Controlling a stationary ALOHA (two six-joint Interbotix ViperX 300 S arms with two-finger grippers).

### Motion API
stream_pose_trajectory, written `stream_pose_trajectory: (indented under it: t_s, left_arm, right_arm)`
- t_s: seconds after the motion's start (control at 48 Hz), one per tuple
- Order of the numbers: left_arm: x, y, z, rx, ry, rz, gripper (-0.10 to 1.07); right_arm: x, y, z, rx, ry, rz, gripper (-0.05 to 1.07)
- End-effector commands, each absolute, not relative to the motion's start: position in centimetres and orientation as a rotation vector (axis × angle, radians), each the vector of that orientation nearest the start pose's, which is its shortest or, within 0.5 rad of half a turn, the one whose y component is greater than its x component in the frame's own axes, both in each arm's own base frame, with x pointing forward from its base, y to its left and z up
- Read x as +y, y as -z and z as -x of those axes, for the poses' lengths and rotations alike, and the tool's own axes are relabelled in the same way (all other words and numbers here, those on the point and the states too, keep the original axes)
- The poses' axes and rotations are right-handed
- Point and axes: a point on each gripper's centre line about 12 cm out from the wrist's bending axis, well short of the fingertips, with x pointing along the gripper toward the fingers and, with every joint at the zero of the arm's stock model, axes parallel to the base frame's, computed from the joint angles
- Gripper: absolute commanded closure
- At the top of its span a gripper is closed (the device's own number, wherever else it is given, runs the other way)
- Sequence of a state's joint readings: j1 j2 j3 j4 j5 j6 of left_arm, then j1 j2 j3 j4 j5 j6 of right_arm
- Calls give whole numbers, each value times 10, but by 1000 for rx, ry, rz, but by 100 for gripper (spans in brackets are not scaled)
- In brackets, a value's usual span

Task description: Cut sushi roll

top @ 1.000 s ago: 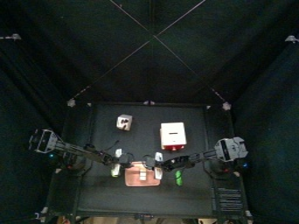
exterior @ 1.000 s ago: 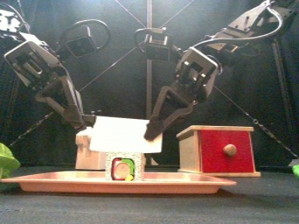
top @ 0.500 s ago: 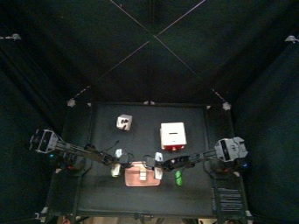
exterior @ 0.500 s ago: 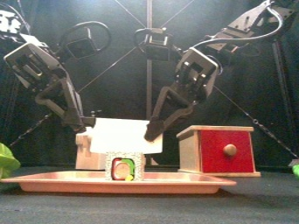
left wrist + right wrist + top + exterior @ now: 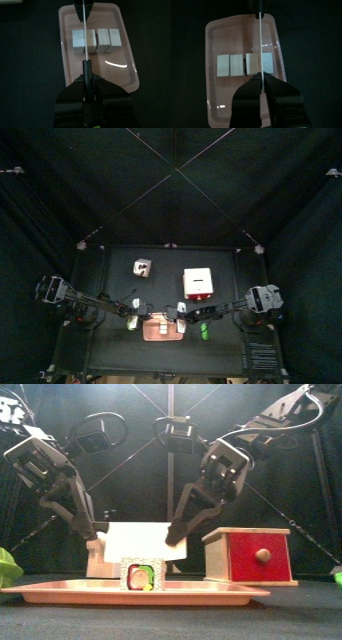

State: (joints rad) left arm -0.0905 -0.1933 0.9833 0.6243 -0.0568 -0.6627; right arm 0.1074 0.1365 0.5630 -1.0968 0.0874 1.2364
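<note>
The sushi roll (image 5: pixel 142 574) lies on a pink tray (image 5: pixel 54 591) at the table's front; from the front I see its green and pink cut face. In the left wrist view the sushi roll (image 5: pixel 100 40) shows as several white segments side by side. A thin white blade (image 5: pixel 136 541) hangs just over the roll, its lower edge at the roll's top. My left gripper (image 5: pixel 94 534) is shut on one end and my right gripper (image 5: pixel 174 536) on the other. Edge-on, the blade (image 5: pixel 259 40) lines up with a seam between segments.
A red box with a white top (image 5: pixel 254 554) stands right of the tray, and a white block (image 5: pixel 96 559) sits behind the blade on the left. Green objects (image 5: pixel 7 567) lie close by the tray, to its left and right. Black curtains close in all sides.
The blade's top edge sits a touch lower than a second ago and the left arm has shifted slightly. Roll and tray have not moved.
</note>
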Motion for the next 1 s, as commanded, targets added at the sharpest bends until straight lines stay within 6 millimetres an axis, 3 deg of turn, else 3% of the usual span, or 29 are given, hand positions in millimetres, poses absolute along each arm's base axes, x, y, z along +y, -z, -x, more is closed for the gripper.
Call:
stream_pose_trajectory:
  t_s: [0.0, 0.479, 0.979]
  left_arm:
    - [-31, -146, -307, 716, 108, 23, 87]
    - [-33, -138, -309, 723, 124, 33, 87]
    - [-35, -121, -314, 766, 134, 37, 87]
  right_arm:
    - [34, -165, -426, 674, 21, -76, 84]
    - [36, -144, -424, 729, 36, -113, 84]
    - [36, -135, -424, 751, 39, -110, 84]
